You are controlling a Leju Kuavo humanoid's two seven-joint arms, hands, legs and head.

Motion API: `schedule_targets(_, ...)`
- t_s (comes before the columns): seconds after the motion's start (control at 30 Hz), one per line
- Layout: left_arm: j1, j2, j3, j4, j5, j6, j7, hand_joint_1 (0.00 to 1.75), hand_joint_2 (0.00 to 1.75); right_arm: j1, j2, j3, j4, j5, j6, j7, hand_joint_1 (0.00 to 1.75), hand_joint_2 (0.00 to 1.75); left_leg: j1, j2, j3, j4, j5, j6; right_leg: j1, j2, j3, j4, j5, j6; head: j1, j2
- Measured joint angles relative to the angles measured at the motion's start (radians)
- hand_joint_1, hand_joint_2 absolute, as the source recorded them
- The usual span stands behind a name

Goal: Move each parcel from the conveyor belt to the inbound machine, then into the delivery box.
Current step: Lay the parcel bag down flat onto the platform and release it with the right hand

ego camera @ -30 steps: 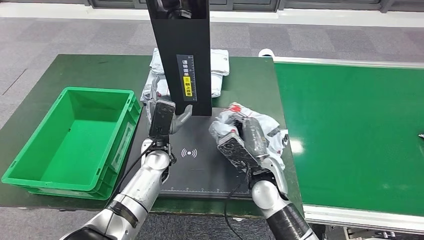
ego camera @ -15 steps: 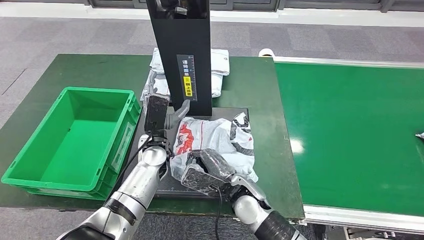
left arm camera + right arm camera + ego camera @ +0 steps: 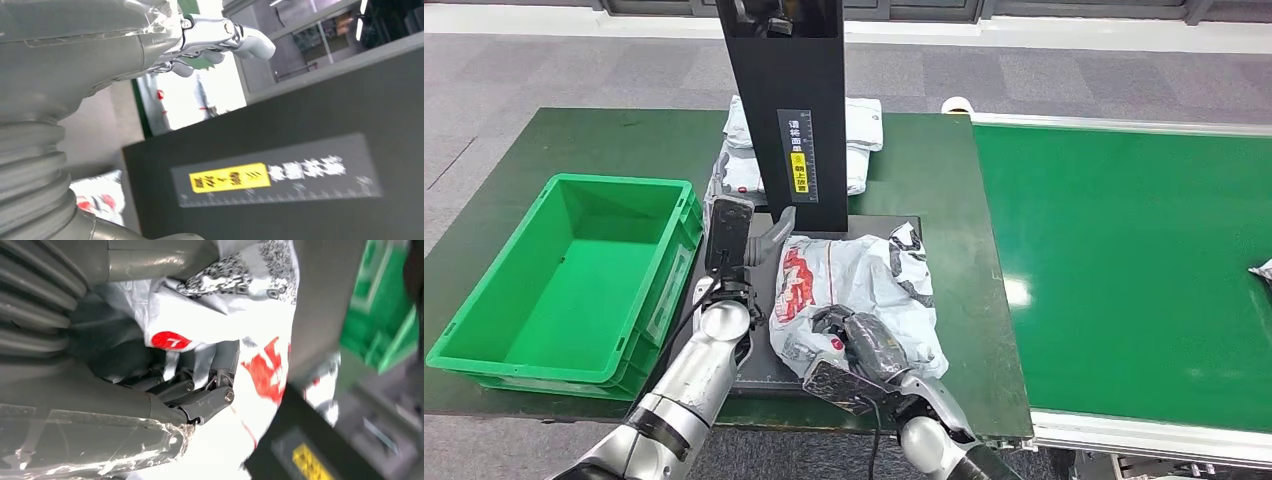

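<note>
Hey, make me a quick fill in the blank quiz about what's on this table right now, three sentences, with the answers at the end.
1. The right hand rests on a white parcel lying on the black ____ of the inbound machine.
2. The green delivery box holds ____ parcels.
3. More white parcels are stacked ____ the machine's black column.

Answers: platform; no; behind
</note>
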Motion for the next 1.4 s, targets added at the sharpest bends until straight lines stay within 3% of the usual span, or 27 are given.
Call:
schedule_targets(0.17, 0.055, 0.014, -0.002, -0.041, -0.044, -0.082, 0.006, 0.00, 1.75, 0.110, -0.008, -0.112, -0.150, -0.088, -0.126, -0.153, 0.00, 0.00, 0.000, 0.000, 0.000, 0.000, -0.001, 0.001, 0.000, -0.001, 0.000, 0.000, -0.001, 0.000, 0.000, 0.000)
schedule_targets(0.3, 0.077, 0.012, -0.015, -0.048, -0.058, -0.136, 0.001, 0.00, 1.75, 0.179, -0.008, -0.218, -0.270, -0.142, -0.160, -0.222, 0.00, 0.00, 0.000, 0.000, 0.000, 0.000, -0.003, 0.001, -0.001, 0.000, 0.000, -0.001, -0.001, 0.000, 0.000, 0.000)
schedule_targets(0.77, 0.081, 0.000, -0.069, -0.031, -0.127, -0.204, -0.012, 0.00, 1.75, 0.228, 0.044, -0.363, -0.348, -0.192, -0.056, -0.231, 0.00, 0.00, 0.000, 0.001, 0.000, 0.000, -0.003, 0.001, 0.000, 0.001, 0.000, -0.001, -0.001, 0.000, 0.000, 0.000)
schedule_targets(0.93, 0.055, 0.000, -0.150, 0.043, -0.355, -0.252, 0.069, 0.00, 1.75, 0.232, 0.055, -0.409, -0.363, -0.202, 0.000, -0.212, 0.00, 0.00, -0.001, 0.001, 0.000, 0.000, -0.003, 0.001, -0.001, 0.000, 0.000, -0.001, -0.001, 0.000, 0.000, 0.000)
schedule_targets(1.07, 0.021, -0.006, -0.259, 0.175, -0.603, -0.290, 0.193, 0.00, 1.75, 0.244, 0.066, -0.447, -0.396, -0.189, 0.034, -0.206, 0.00, 1.75, -0.001, 0.001, 0.000, 0.000, -0.003, 0.001, -0.002, 0.001, 0.000, -0.001, -0.001, 0.000, 0.000, 0.000)
schedule_targets(1.13, 0.006, -0.012, -0.303, 0.236, -0.680, -0.321, 0.246, 0.02, 1.75, 0.252, 0.075, -0.465, -0.409, -0.180, 0.041, -0.207, 0.00, 1.75, -0.001, 0.002, 0.001, 0.000, -0.003, 0.001, -0.002, 0.001, 0.000, -0.001, -0.001, 0.000, 0.000, 0.000)
schedule_targets(1.17, -0.001, -0.015, -0.321, 0.264, -0.707, -0.340, 0.265, 0.30, 1.75, 0.256, 0.079, -0.473, -0.414, -0.176, 0.043, -0.208, 0.00, 1.75, -0.001, 0.001, 0.001, 0.000, -0.003, 0.001, -0.001, 0.001, 0.000, -0.001, -0.001, 0.000, 0.000, 0.000)
schedule_targets(1.27, -0.027, -0.025, -0.361, 0.332, -0.750, -0.411, 0.291, 1.59, 1.75, 0.263, 0.090, -0.493, -0.426, -0.171, 0.044, -0.212, 0.00, 1.75, -0.001, 0.000, 0.001, 0.000, -0.003, 0.001, -0.001, -0.001, 0.002, -0.001, -0.002, 0.000, 0.000, 0.000)
schedule_targets(1.3, -0.038, -0.029, -0.372, 0.350, -0.758, -0.443, 0.292, 1.75, 1.75, 0.264, 0.094, -0.499, -0.429, -0.171, 0.044, -0.214, 0.00, 1.75, -0.001, -0.001, 0.003, 0.000, -0.003, 0.002, -0.001, -0.002, 0.004, -0.001, -0.003, 0.000, 0.000, 0.000)
schedule_targets(1.4, -0.063, -0.038, -0.397, 0.389, -0.777, -0.500, 0.290, 1.75, 1.75, 0.265, 0.101, -0.512, -0.436, -0.167, 0.042, -0.219, 0.00, 1.75, -0.001, -0.002, 0.008, 0.000, -0.005, 0.002, -0.001, -0.005, 0.010, -0.001, -0.006, 0.000, 0.000, 0.000)
